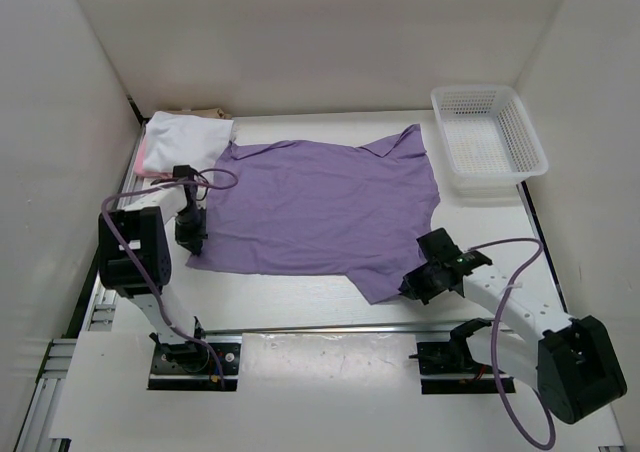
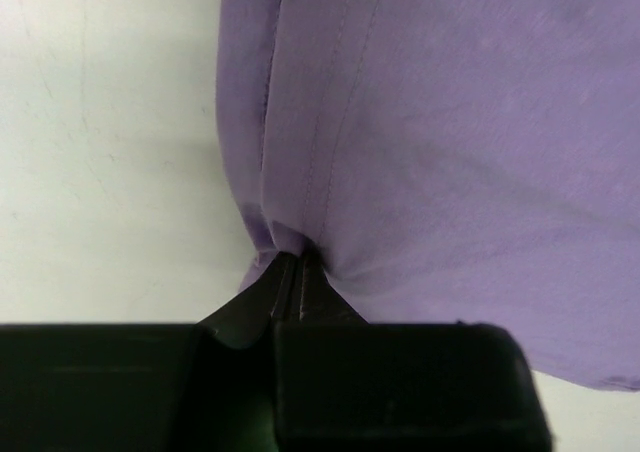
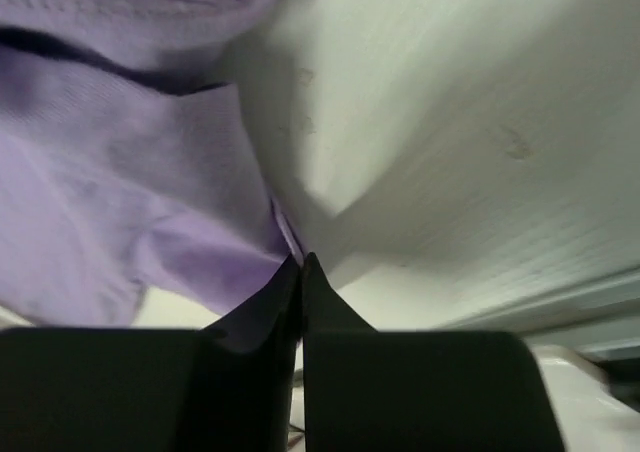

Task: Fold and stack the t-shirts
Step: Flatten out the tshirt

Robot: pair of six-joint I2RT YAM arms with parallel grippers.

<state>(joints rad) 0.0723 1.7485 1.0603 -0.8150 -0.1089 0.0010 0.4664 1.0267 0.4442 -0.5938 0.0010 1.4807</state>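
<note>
Left gripper [image 2: 297, 264] is pinching lavender t-shirt [image 1: 320, 207] hem at its tips | right gripper [image 3: 300, 264] is pinching another edge likewise | apparently securing both ends for folding.

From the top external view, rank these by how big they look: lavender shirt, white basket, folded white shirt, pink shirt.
1. lavender shirt, spread flat
2. white basket
3. folded white shirt
4. pink shirt, of which only a sliver shows under the white one, so its real size is unsure

The purple shirt [image 1: 320, 207] is looking like soft matt cloth, the basket [image 1: 495, 180] white plastic mesh, the tabletop [image 1: 300, 292] smooth matt white.
</note>
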